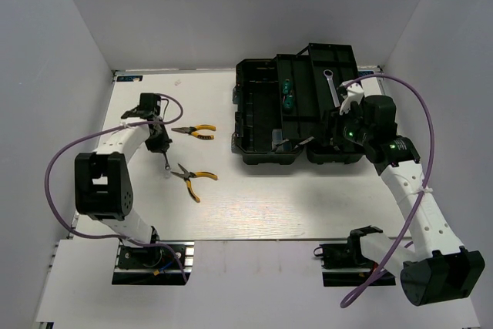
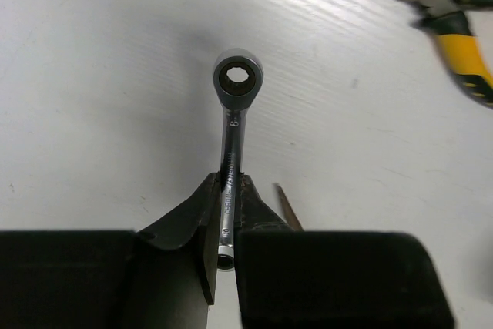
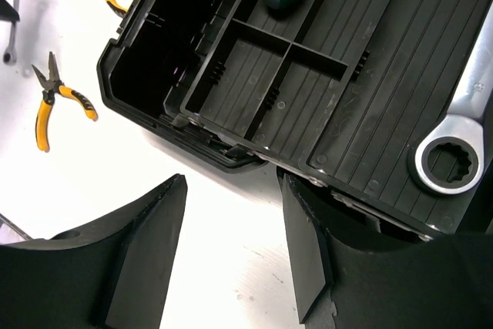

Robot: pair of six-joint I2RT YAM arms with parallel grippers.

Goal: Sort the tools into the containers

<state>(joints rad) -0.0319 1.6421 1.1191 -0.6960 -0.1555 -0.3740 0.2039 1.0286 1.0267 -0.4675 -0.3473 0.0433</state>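
Left end effector (image 2: 228,204) clenches the short wrench (image 2: 238,82) near one end, so it may pivot or slip in transit; right end effector (image 3: 231,225) hangs released.

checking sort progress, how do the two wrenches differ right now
The short wrench is clamped in the left gripper over the table; the long wrench lies loose in the toolbox tray. The short wrench looks smaller than the long wrench. Both are silver with a ring end.
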